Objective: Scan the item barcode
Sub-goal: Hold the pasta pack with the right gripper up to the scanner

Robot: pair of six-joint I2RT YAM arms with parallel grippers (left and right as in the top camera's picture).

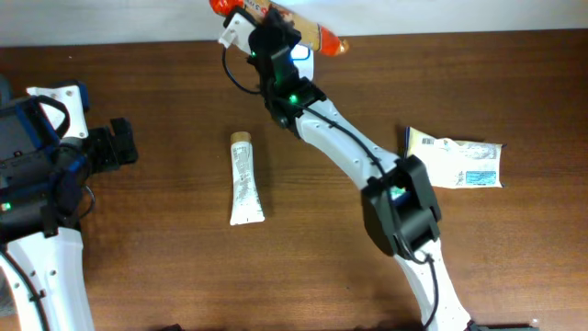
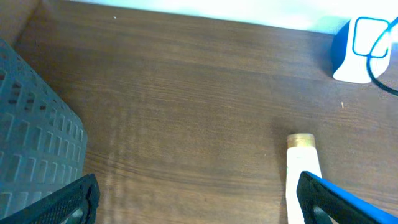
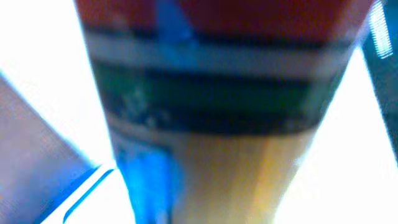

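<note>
We judge the task to be well along: the right gripper (image 1: 266,28) is closed tight on the orange item (image 1: 323,39) and holds it at the far edge of the table (image 1: 165,276), just over the blue-and-white scanner (image 1: 301,57). Its wrist view shows only blurred red, green and yellow bands, so we cannot tell whether the barcode faces the scanner or has been read. What remains, we think, is the scan itself and setting the item down. The left gripper (image 1: 119,145) hangs wide open, empty, near the white tube (image 1: 245,179).
</note>
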